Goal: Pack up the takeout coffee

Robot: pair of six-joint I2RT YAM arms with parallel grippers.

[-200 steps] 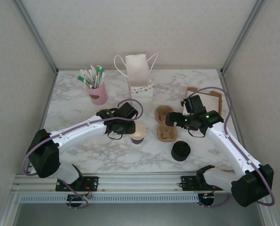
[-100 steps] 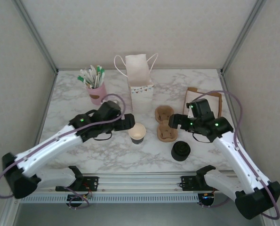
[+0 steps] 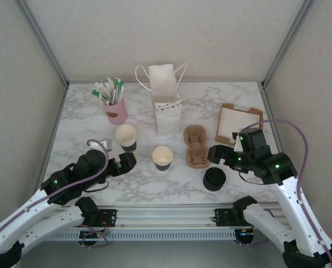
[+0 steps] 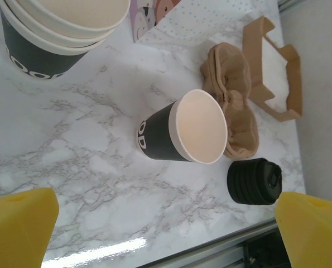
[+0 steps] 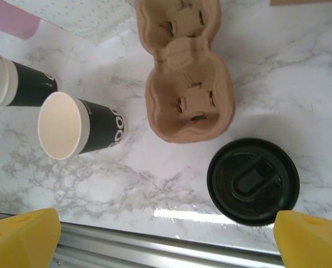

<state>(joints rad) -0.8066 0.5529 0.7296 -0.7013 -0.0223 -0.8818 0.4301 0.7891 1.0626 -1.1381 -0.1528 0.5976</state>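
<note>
Lidless cup (image 3: 162, 157) upright mid-table, nothing touching it. Cup stack (image 3: 126, 137) back-left, pulp carrier (image 3: 196, 148) just to its right, black lid stack (image 3: 214, 178) front-right, paper bag (image 3: 167, 97) behind. Left gripper (image 3: 125, 162) and right gripper (image 3: 216, 153) are spread wide and empty, flanking the cup. Left wrist view cuts off the cup stack; cup print only partly readable.

This is a robot test cell in a lab, dressed as a café counter. Plain pale wall panels (image 3: 166, 33) close in the far side, left and right, held by bare aluminium posts (image 3: 43, 42). A marble-patterned tabletop (image 3: 82, 120) ends at a near aluminium rail (image 3: 166, 213), where two white arms (image 3: 43, 201) are bolted. The props are coffee-shop goods: a pink cup of stirrers (image 3: 116, 110), a paper bag (image 3: 166, 97), a cardboard cup carrier (image 3: 196, 148), stacked paper cups (image 3: 126, 137) and black lids (image 3: 214, 179).
</note>
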